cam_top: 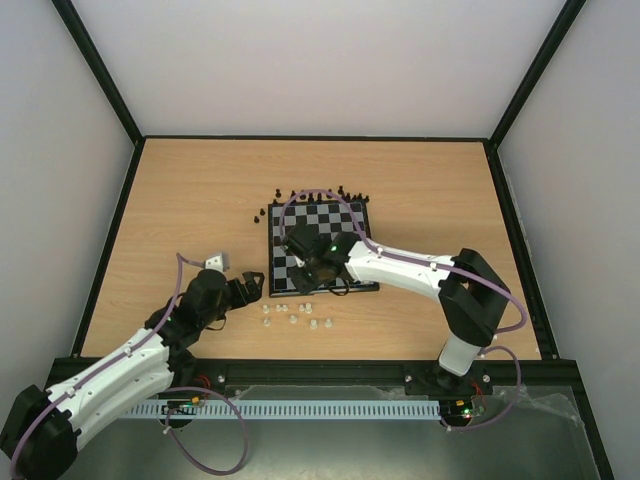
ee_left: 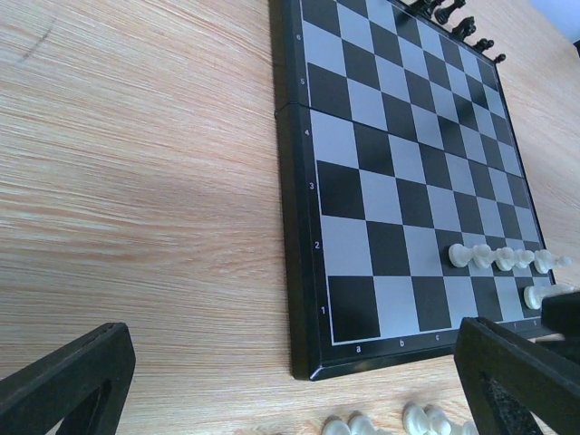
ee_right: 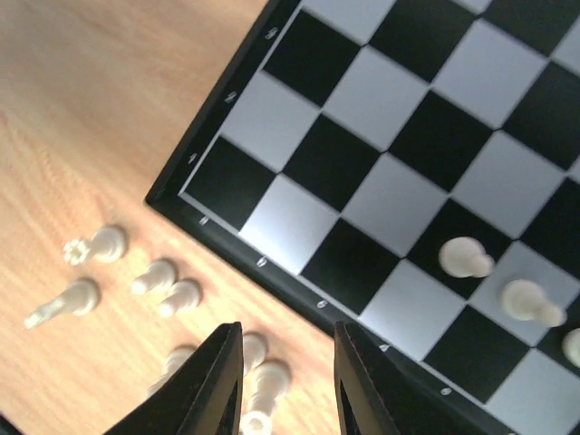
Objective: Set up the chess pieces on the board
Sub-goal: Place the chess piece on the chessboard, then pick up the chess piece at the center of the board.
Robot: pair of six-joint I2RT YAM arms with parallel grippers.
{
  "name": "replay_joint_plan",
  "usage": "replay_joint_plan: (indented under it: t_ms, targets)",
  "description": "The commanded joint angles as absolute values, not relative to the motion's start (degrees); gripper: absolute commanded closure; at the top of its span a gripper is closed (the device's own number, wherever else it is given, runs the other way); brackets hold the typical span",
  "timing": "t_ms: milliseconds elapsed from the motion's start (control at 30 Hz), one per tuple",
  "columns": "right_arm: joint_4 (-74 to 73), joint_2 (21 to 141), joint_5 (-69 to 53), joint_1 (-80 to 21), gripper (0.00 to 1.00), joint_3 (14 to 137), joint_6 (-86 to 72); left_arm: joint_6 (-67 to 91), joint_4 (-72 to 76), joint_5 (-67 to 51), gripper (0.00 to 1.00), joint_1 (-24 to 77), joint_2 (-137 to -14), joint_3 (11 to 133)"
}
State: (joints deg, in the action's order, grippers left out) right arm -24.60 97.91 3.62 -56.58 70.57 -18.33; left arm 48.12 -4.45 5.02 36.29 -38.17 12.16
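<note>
Chess pieces: tiny, cream and black

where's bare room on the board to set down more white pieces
Bare: on the board, the near-left corner squares left of the white pawns, and the middle rows; also the table left of it. Crowded: loose white pieces off its near edge, black pieces along its far edge.

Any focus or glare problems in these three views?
Top external: evenly lit and sharp, chess pieces tiny. Left wrist: board crisp, mild sheen on pale squares, left end effector dark. Right wrist: soft focus throughout, right end effector a dark silhouette.
</note>
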Motion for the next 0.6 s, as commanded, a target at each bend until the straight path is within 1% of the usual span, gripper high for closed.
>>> replay_joint_plan:
  t_ms: [0,300,567]
  targets:
    - [-29.4,99.9,1.5,-59.3,0.71,73.2,-17.3,48.7,-5.4,6.2,0.01,35.9,-37.0,12.9]
    - [-30.5,105.9,0.6,-63.4,0.72,77.4,-17.2,49.1,-8.3,6.6,0.00,35.9,-32.7,12.7]
    - [-30.9,109.4,0.9,-64.2,0.72,78.0,-18.1,49.2,-9.9,6.7,0.01,35.9,-30.5,12.5]
